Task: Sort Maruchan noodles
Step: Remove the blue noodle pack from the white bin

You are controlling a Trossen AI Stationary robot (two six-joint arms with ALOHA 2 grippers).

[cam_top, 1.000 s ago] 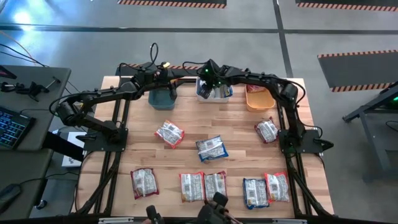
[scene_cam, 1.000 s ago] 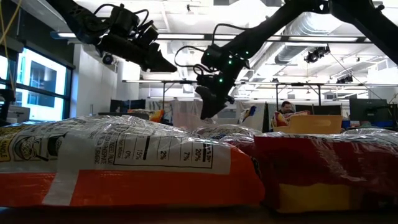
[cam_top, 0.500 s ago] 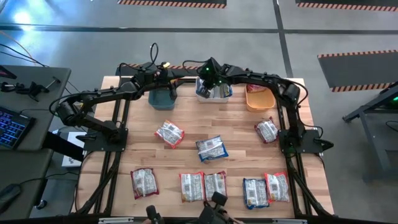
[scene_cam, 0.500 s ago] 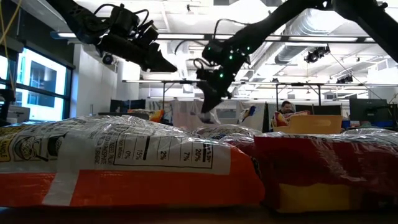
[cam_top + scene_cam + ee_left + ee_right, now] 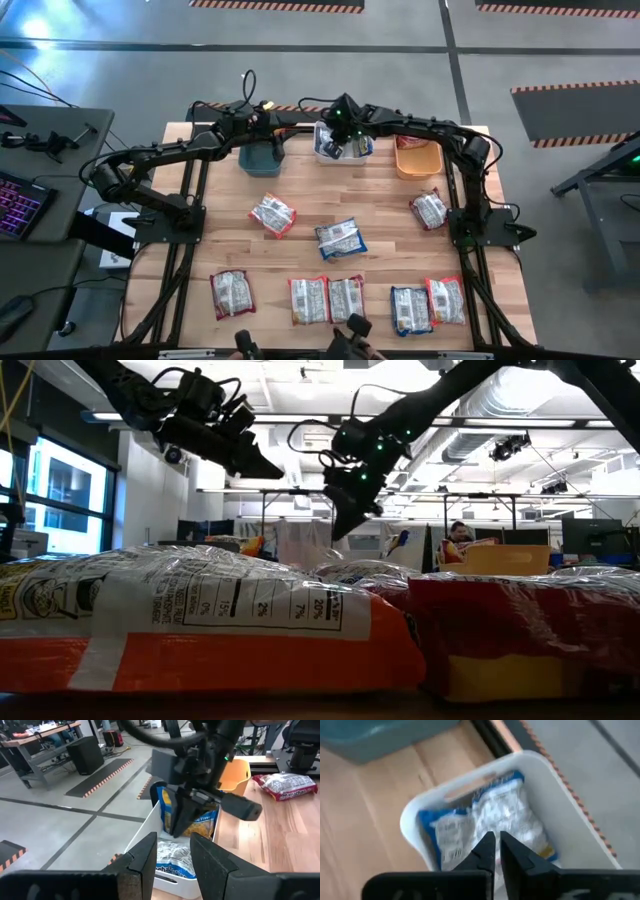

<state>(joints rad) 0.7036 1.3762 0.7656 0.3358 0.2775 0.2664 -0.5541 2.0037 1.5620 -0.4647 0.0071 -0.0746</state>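
Observation:
Several Maruchan noodle packets lie flat on the wooden table, among them one [image 5: 272,214] and one [image 5: 341,238] mid-table and a row [image 5: 346,297] near the front edge. Blue packets [image 5: 485,820] lie in the white bin [image 5: 322,152] at the far edge. My right gripper [image 5: 496,845] hangs shut just above that bin, pointing steeply down, with nothing between its fingers. My left gripper [image 5: 172,857] stands open and empty over the teal bin [image 5: 258,160], pointing toward the white bin [image 5: 142,835].
An orange bin [image 5: 415,160] stands right of the white bin at the far edge. A red packet [image 5: 430,210] lies near the right edge. Bare wood lies between the bins and the mid-table packets. A desk with a keyboard [image 5: 15,200] stands left of the table.
My right gripper has risen a little above the white bin, still pointing steeply down. My left arm has kept still.

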